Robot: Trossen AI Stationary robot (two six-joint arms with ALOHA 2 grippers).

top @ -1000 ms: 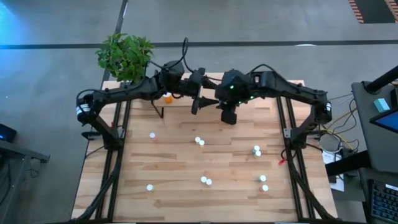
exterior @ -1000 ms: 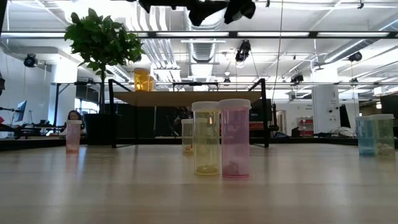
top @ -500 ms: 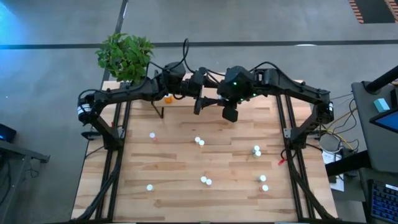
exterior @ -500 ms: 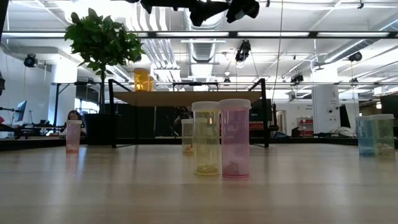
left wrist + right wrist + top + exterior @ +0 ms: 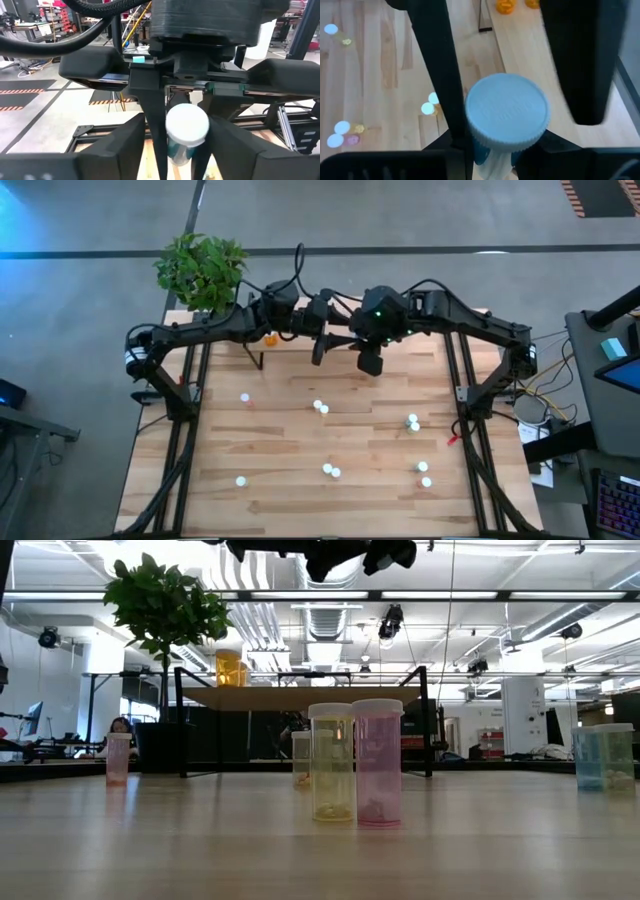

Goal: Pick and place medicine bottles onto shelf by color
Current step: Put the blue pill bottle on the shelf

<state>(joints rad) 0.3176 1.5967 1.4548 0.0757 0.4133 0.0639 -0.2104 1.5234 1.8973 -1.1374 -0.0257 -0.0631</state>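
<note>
Both grippers meet high above the table's far middle, by the shelf (image 5: 270, 698). My right gripper (image 5: 366, 360) points down and is shut on a teal medicine bottle with a white cap (image 5: 506, 112). The bottle also shows in the left wrist view (image 5: 186, 125). My left gripper (image 5: 322, 345) reaches in level from the table's left. It is open, with a finger on either side of the bottle; I cannot tell whether it touches. An orange bottle (image 5: 270, 337) stands on the shelf's left end. My right gripper pinches the teal bottle's body (image 5: 179, 150) between its two fingers, just below the cap. The fingers (image 5: 155, 135) come from above, pointing down along the bottle. The bottle stands upright, cap up, lifted clear of the shelf and the table.
Several bottles stand on the tabletop: pairs at the middle (image 5: 320, 407), near middle (image 5: 331, 471), right (image 5: 412, 421) and near right (image 5: 424, 473), and singles at the left (image 5: 244, 397) (image 5: 240, 480). A potted plant (image 5: 200, 268) stands at the far left corner.
My right gripper has shifted a little toward the table's far edge with the bottle, then kept still. My left gripper has stayed beside it.
</note>
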